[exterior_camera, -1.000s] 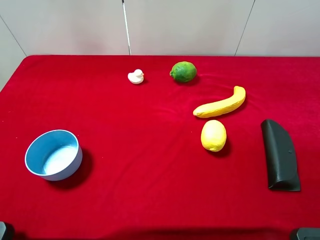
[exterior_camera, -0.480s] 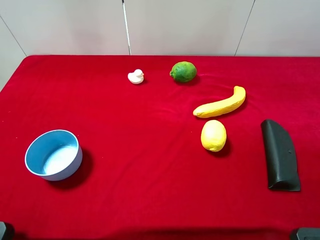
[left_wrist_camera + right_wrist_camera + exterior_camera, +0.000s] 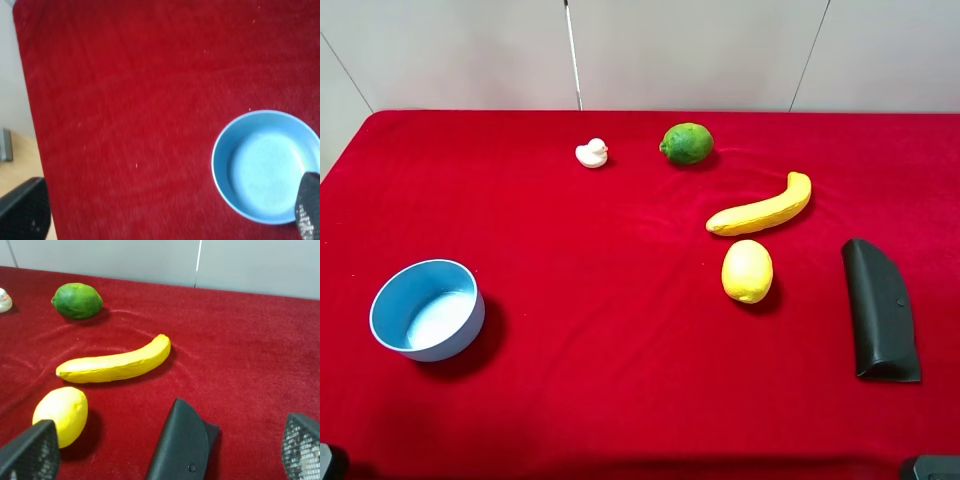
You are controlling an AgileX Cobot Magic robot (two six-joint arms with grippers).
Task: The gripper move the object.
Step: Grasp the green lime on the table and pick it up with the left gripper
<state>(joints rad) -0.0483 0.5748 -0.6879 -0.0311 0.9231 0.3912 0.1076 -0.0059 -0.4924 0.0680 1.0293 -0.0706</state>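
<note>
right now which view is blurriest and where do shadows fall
Left wrist view: soft all over, rim of the blue bowl fuzzy; exterior high view: sharp, faint shadows fall right of the bowl and lemon; right wrist view: lime and banana crisp, no glare.

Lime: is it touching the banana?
No, the lime sits well apart from the banana, with bare red cloth between them.

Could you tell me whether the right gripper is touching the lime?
Apart. The right wrist view shows the lime lying well beyond the open gripper, with the banana on the cloth between them.
</note>
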